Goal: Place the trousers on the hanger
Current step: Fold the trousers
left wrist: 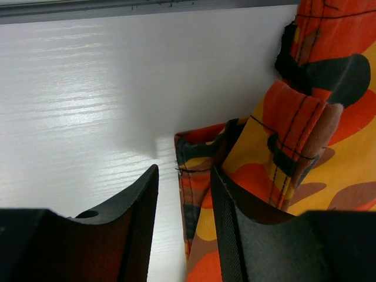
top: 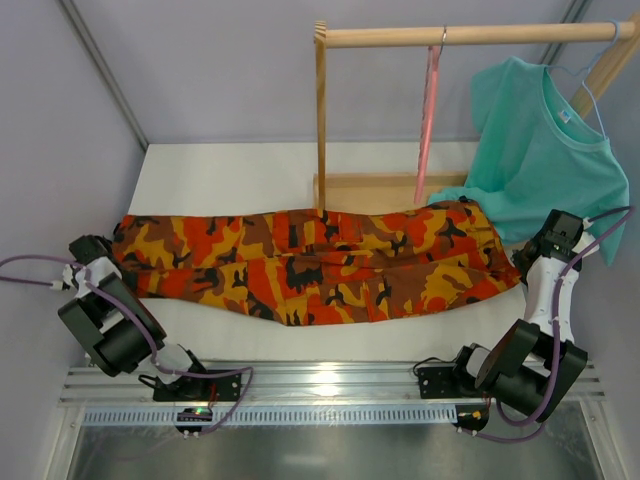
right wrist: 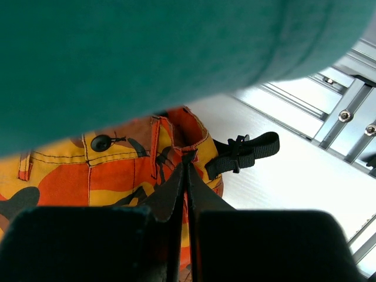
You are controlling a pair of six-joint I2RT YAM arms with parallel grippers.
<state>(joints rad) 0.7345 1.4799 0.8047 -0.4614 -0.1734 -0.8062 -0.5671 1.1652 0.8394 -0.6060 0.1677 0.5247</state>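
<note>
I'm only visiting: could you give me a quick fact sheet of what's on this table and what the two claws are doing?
trousers: camouflage print, laid flat across the table
hanger: pink, hanging bare from the wooden rail
T-shirt: teal, hung at the rail's right end
left gripper: open, at a leg hem
right gripper: shut, seemingly pinching the waistband edge
progress: trousers not yet on the hanger
</note>
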